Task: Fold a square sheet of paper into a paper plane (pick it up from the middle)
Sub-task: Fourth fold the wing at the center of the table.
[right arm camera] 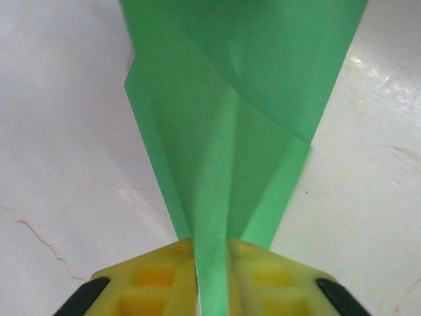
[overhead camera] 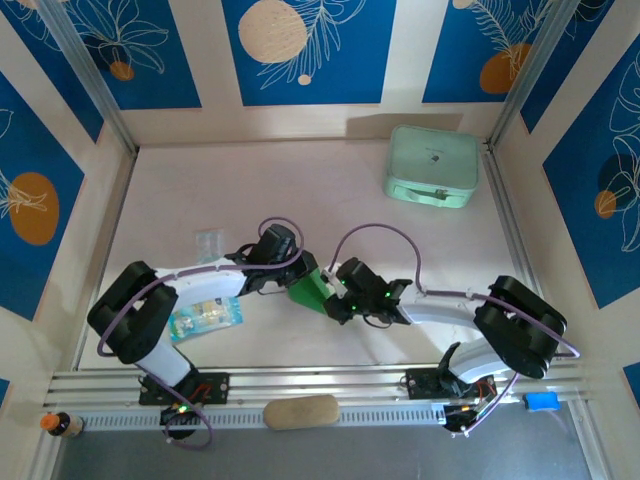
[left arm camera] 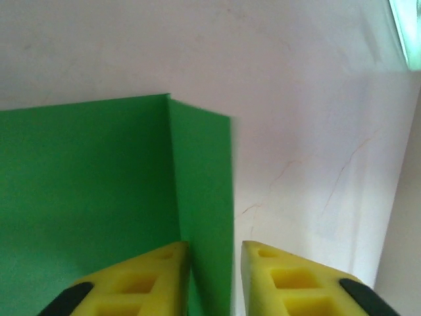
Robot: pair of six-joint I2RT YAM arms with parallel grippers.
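The paper plane is a bright green folded sheet held up off the table between my two grippers at the table's middle front. My right gripper comes at it from the right. In the right wrist view the plane's narrow keel runs between the yellow pads, and the right gripper is slightly open around it. My left gripper meets it from the left. In the left wrist view an upright flap of the paper plane stands inside the left gripper. The left pad touches it and a slim gap shows at the right pad.
A pale mint case sits at the back right. A clear packet with blue print lies under the left arm, and a small clear wrapper lies behind it. A tan oval pad rests on the front rail.
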